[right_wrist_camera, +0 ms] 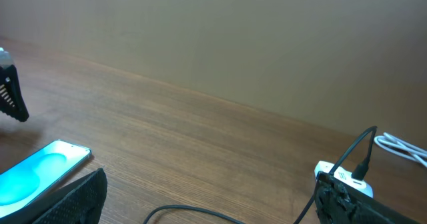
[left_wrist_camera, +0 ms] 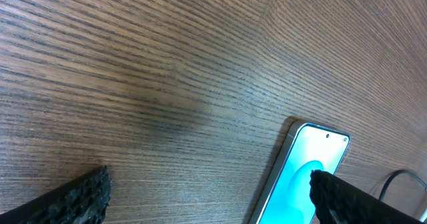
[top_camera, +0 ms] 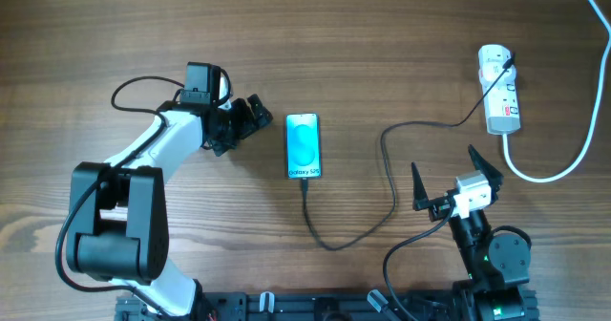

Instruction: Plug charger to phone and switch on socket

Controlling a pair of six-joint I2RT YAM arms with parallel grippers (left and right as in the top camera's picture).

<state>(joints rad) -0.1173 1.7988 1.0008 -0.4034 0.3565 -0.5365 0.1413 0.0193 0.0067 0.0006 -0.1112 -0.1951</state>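
Observation:
The phone (top_camera: 303, 146) lies flat mid-table with its teal screen lit and its white band at the near end. The thin black charger cable (top_camera: 391, 182) meets the phone's near end, loops toward me and runs right to a black plug in the white socket (top_camera: 500, 96). My left gripper (top_camera: 248, 125) is open just left of the phone, apart from it. Its wrist view shows the phone (left_wrist_camera: 300, 174) beside the right fingertip (left_wrist_camera: 350, 201). My right gripper (top_camera: 451, 175) is open, raised at the right, near the cable. Phone (right_wrist_camera: 37, 174), cable (right_wrist_camera: 200, 214) and socket (right_wrist_camera: 340, 175) show in the right wrist view.
The socket's thick white cord (top_camera: 573, 154) curves right and runs up off the far right corner; it also shows in the right wrist view as the white cord (right_wrist_camera: 400, 147). The left arm's own black wire (top_camera: 143, 84) loops behind it. The table is bare brown wood (top_camera: 382, 34).

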